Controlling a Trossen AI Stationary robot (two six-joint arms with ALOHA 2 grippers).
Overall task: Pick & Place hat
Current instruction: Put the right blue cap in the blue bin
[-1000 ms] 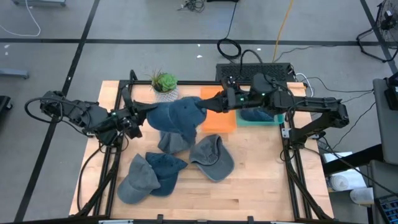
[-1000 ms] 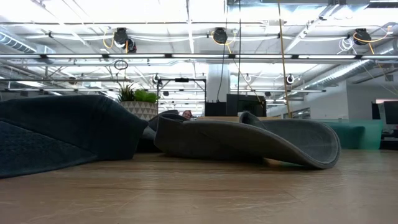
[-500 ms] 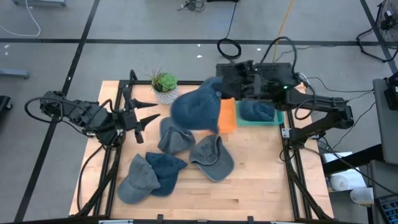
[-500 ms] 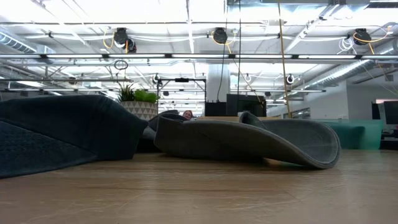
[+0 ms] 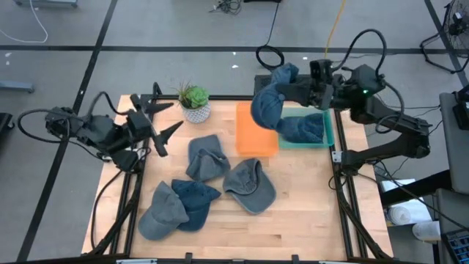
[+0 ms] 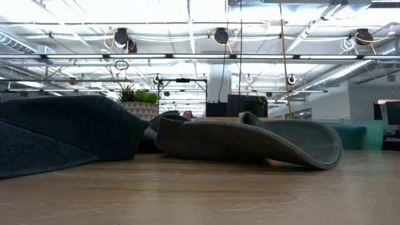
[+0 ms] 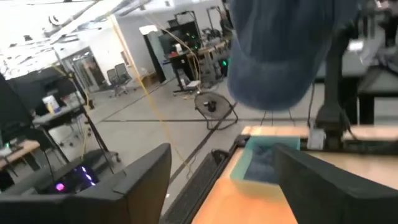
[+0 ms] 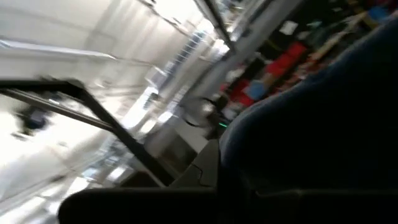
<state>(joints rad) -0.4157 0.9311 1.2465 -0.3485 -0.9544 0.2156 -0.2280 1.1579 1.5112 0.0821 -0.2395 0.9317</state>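
Observation:
A blue hat (image 5: 270,103) hangs in the air over the orange tray (image 5: 255,139) and the teal tray (image 5: 327,136), with my right gripper (image 5: 294,83) shut on it. In the left wrist view the same hat (image 7: 280,56) hangs above the teal tray (image 7: 258,165). My left gripper (image 5: 163,119) is open and holds nothing, up over the table's left side near the plant. Several more hats (image 5: 206,158) lie brim and crown down on the wooden table (image 5: 308,213). Another hat (image 5: 304,129) lies in the teal tray. My right gripper holds the blue hat by its upper end (image 5: 284,75), coming at it roughly level from the table's right. The cloth covers the fingertips, so the part and the kind of hold stay hidden. The hat hangs slack below, clear of both trays.
A potted plant (image 5: 194,99) stands at the far left of the table, close to my left gripper. The metal frame rails (image 5: 130,191) run along both table sides. In the low view, hats (image 6: 250,140) lie across the tabletop. Bare wood shows at the near right.
My left gripper has opened, let go of the blue hat and rolled about its own axis. My right gripper has carried the hat up and toward the table's far right, from over the table's middle to above the trays, where it now hangs from that gripper alone.

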